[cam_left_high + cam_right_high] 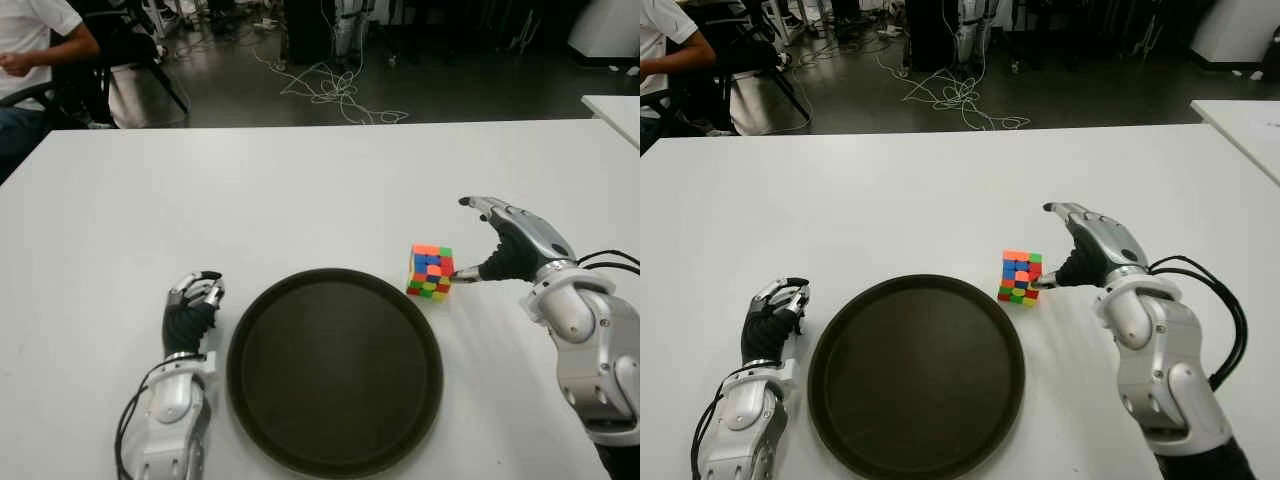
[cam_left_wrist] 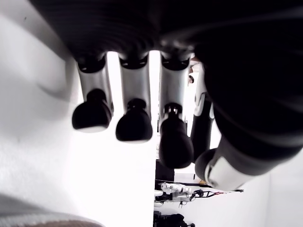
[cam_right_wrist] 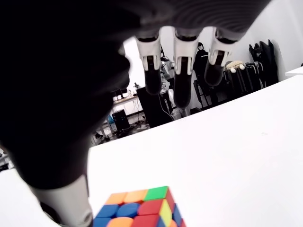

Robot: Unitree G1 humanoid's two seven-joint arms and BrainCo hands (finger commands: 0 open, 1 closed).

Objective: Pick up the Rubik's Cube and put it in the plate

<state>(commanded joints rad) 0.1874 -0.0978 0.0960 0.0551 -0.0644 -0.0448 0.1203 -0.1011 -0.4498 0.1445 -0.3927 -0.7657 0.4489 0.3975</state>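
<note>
The Rubik's Cube (image 1: 430,272) stands on the white table (image 1: 300,190), just off the back right rim of the dark round plate (image 1: 335,370). My right hand (image 1: 468,240) is open right beside the cube, on its right. Its thumb tip (image 1: 462,274) is near the cube's right edge without touching it and the long fingers (image 1: 485,208) reach out above and behind it. In the right wrist view the cube (image 3: 139,208) sits below the straight fingers (image 3: 182,80), with none of them wrapped around it. My left hand (image 1: 192,305) shows left of the plate with its fingers (image 2: 135,125) curled on nothing.
A person (image 1: 30,50) sits past the table's far left corner. Loose cables (image 1: 330,90) lie on the floor behind the table. The corner of a second white table (image 1: 615,110) shows at the far right.
</note>
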